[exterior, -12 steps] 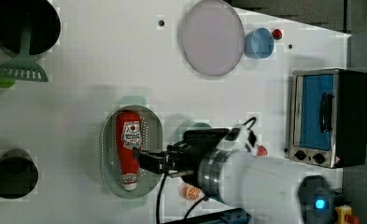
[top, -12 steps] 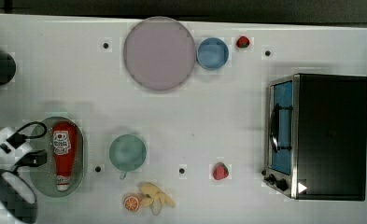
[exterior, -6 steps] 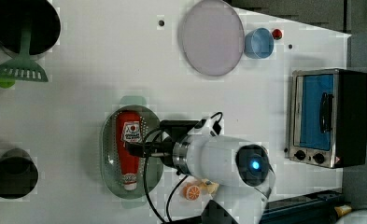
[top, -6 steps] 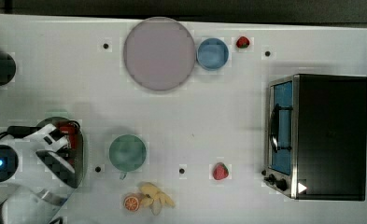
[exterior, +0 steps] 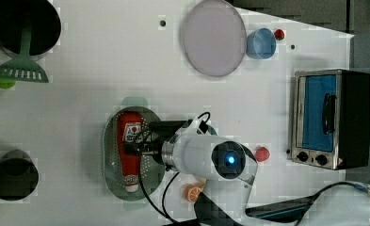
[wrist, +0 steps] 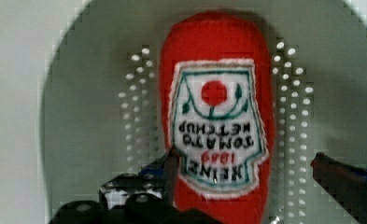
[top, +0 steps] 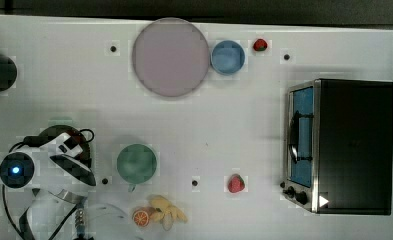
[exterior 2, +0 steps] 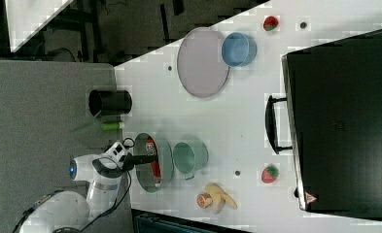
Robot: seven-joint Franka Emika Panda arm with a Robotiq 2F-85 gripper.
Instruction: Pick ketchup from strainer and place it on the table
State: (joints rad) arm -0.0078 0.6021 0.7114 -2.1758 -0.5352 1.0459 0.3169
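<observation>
The white surface (top: 244, 120) carries everything, and the largest thing on it is the black toaster oven (top: 341, 145), set against one short edge with its blue door facing inward. Along one long edge lie the lilac plate (top: 170, 56), the blue cup (top: 228, 57) just beside it, and a strawberry (top: 260, 45) a little further on.

The robot arm (exterior: 211, 157) reaches over the corner of the surface opposite the oven, above the pale green strainer (exterior: 111, 155). The strainer sits near the long edge where the arm comes in, with the round green cup (top: 136, 163) just beside it toward the middle. The ketchup (exterior: 129, 146) lies flat inside the strainer along its length, label up, resting on the perforated bottom.

The gripper (wrist: 244, 170) hangs over the bottle with its jaws spread wide. In the wrist view one dark fingertip stands on each side of the label's lower part, with the bottle between them and nothing pinched yet.

Smaller items sit near the arm's long edge: a banana (top: 168, 212), an orange slice (top: 141, 217) touching it, and a second strawberry (top: 236, 183) toward the oven.

The step in hand looks like the approach to the grasp. The next move probably calls for lowering until the fingertips flank the bottle's body, closing across its width, then lifting it clear of the strainer's wall before moving to bare surface.
</observation>
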